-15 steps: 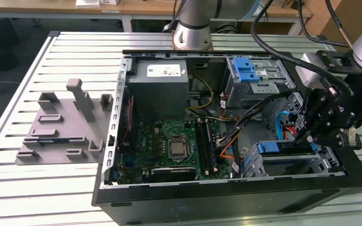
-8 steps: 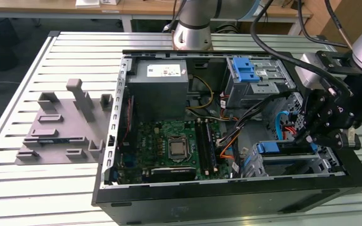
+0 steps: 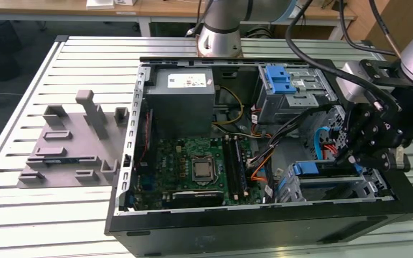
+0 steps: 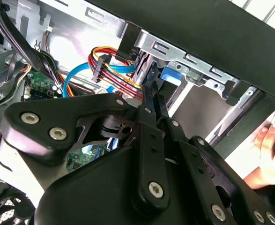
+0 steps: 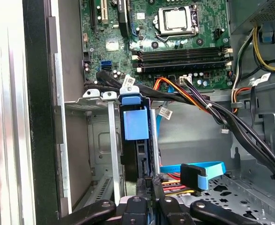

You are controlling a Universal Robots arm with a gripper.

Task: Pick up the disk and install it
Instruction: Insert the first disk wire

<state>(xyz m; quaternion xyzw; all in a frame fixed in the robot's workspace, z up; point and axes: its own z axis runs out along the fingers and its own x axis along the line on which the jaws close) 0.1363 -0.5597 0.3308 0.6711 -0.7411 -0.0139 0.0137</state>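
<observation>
The gripper point(image 5: 149, 187) grips the rear edge of the disk point(image 5: 136, 124), which stands on edge in a bay of the open case point(image 3: 264, 226), metal walls close on both sides. Cables point(image 5: 193, 101) cross beyond, then the motherboard point(image 5: 165, 37). A hand point(image 4: 268, 154) rests outside the case.

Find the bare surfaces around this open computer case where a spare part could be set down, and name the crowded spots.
Free: the slatted table beyond the grey fixture, and the strip in front of the fixture, beside the case. Crowded: inside the case, cables cross between motherboard and drive cage, where the gripper hangs by the disk.
</observation>
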